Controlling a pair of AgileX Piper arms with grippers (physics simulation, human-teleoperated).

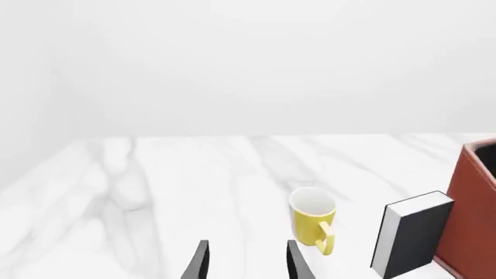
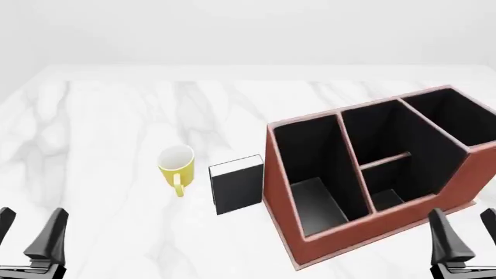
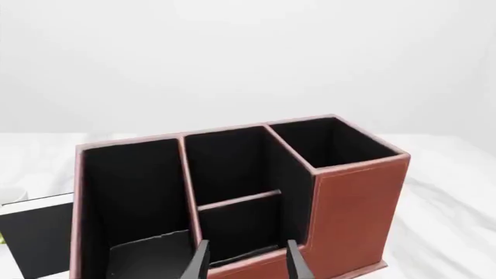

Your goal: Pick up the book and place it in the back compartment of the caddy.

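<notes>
We are seeing the small black hardcover book (image 2: 238,186) standing upright on the white marble table (image 2: 101,116), just beside the large reddish-brown caddy's (image 2: 326,235) left wall, with the yellow mug (image 2: 176,165) standing near the book's left.

Sim render, not a real room: white marble-veined table (image 2: 116,116) w/ blank white backdrop, no walls or furniture detail. Props read desk/office-ish: reddish-brown caddy (image 2: 341,232) w/ black compartments, black book (image 2: 238,187), yellow mug (image 2: 175,165).
</notes>
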